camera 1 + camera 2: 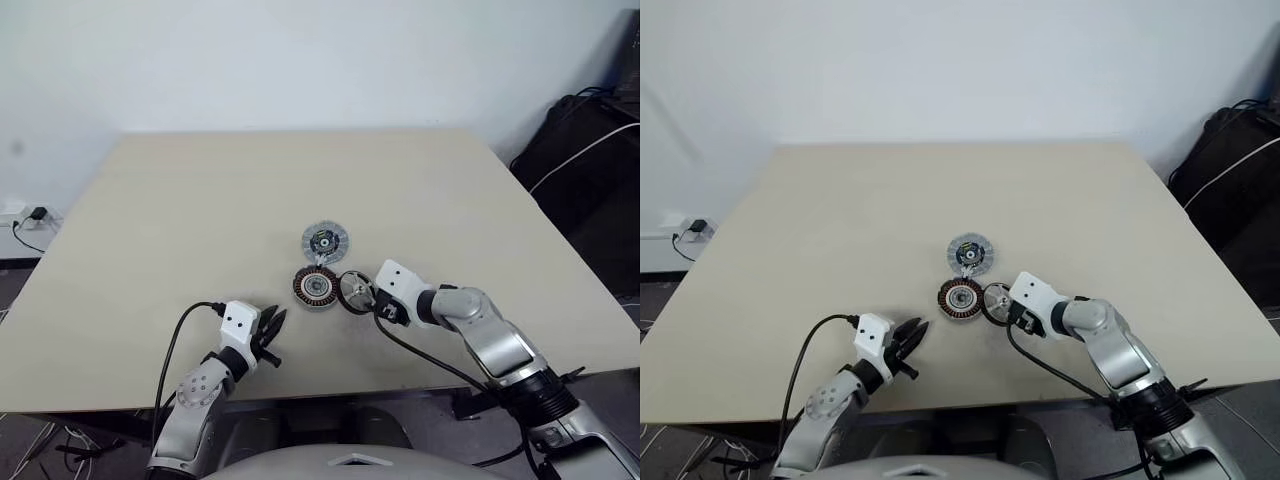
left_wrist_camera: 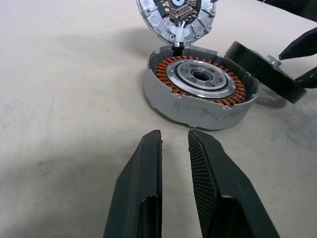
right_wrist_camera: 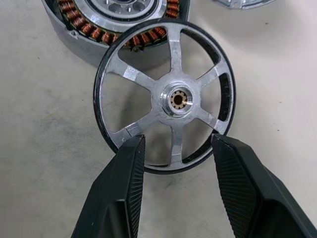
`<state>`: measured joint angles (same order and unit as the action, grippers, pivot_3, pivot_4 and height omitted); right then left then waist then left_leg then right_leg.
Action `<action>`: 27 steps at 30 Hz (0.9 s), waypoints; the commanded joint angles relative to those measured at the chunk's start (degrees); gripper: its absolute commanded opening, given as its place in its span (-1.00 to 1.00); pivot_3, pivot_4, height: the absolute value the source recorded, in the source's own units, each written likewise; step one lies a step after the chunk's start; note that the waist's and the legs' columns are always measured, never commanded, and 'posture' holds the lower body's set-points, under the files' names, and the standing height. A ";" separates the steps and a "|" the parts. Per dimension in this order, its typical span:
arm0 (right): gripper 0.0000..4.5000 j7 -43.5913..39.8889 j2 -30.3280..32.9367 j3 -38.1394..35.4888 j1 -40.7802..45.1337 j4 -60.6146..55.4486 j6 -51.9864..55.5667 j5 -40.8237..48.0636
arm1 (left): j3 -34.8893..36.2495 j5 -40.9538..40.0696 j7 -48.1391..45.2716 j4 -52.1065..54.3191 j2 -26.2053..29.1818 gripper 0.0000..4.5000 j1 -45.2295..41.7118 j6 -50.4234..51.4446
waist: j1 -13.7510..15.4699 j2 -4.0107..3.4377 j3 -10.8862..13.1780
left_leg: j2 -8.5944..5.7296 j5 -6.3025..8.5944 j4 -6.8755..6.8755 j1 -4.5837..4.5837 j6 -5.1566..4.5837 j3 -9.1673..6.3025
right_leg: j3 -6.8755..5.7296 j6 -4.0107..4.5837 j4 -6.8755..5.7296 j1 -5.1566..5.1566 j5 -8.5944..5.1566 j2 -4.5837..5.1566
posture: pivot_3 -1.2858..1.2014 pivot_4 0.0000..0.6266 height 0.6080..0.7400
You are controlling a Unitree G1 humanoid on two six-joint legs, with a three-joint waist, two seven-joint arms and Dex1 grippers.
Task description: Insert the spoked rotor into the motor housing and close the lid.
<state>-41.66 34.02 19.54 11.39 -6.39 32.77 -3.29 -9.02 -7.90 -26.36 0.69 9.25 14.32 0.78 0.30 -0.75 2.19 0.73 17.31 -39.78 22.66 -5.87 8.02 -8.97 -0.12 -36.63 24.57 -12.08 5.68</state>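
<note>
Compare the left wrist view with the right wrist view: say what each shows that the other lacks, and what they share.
Left wrist only: the left gripper, fingers nearly together, and the lid's ribbed face with its dark centre. Right wrist only: the spoked rotor's open face, hub and spokes, between the right gripper's parted fingers. Both: the motor housing with copper windings, the rotor leaning beside it, on the table.

I stand before a pale beige, flat-topped wooden table (image 1: 200, 200). Three parts lie on it near my edge, grouped closely. The dark round motor housing with copper windings (image 1: 316, 287) sits centrally. The light silver ribbed lid with dark centre (image 1: 325, 241) lies just beyond, touching it. The thin silver spoked rotor (image 3: 166, 96) rests beside the housing, tilted against it.
</note>
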 commanded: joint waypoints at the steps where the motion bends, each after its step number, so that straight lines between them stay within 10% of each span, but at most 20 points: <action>1: 0.01 -0.65 0.27 -0.52 2.00 0.85 -1.49 -0.38 | 0.44 -0.69 -0.10 2.09 -0.02 -0.60 -0.62 -1.06 | 0.00 0.00 0.00 | 0.00 0.00 0.00 0.00 0.01 0.00 | 0.00 0.00 0.00 0.00 0.00 0.00 | 0.03 -1.00 1.00; 5: -0.07 -1.40 0.17 -0.47 2.58 2.02 -1.73 -0.39 | 0.51 -0.65 -0.03 2.07 0.02 -0.60 -0.61 -1.12 | 0.04 0.00 0.00 | 0.00 -0.01 0.00 0.00 0.02 0.00 | -0.01 0.00 -0.01 0.00 0.00 0.00 | 0.03 -1.00 1.00; 12: -0.98 -2.27 -0.32 -0.66 3.14 3.15 -1.74 -0.20 | 0.63 -0.55 0.07 2.03 -0.14 -0.60 -0.40 -1.21 | 0.05 -0.01 0.00 | 0.00 -0.02 -0.01 0.00 0.03 0.00 | 0.00 0.00 -0.01 -0.01 0.00 0.00 | 0.03 -1.00 1.00; 27: -0.98 -1.28 2.94 0.90 5.46 -6.65 -3.02 -5.77 | 0.45 -0.51 0.00 1.96 -0.30 -0.60 -0.66 -1.09 | 0.38 -0.01 0.00 | 0.01 -0.03 -0.02 0.00 0.04 0.00 | -0.01 0.01 -0.03 0.01 0.00 0.00 | 0.03 -1.00 1.00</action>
<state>-43.33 36.58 20.11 15.21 -10.32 31.12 -7.87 -8.55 -7.90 -26.30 0.70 9.15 14.32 0.71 0.68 -0.76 2.19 0.74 17.29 -39.80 22.66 -5.82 8.02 -8.99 -0.11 -36.66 24.58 -12.08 5.68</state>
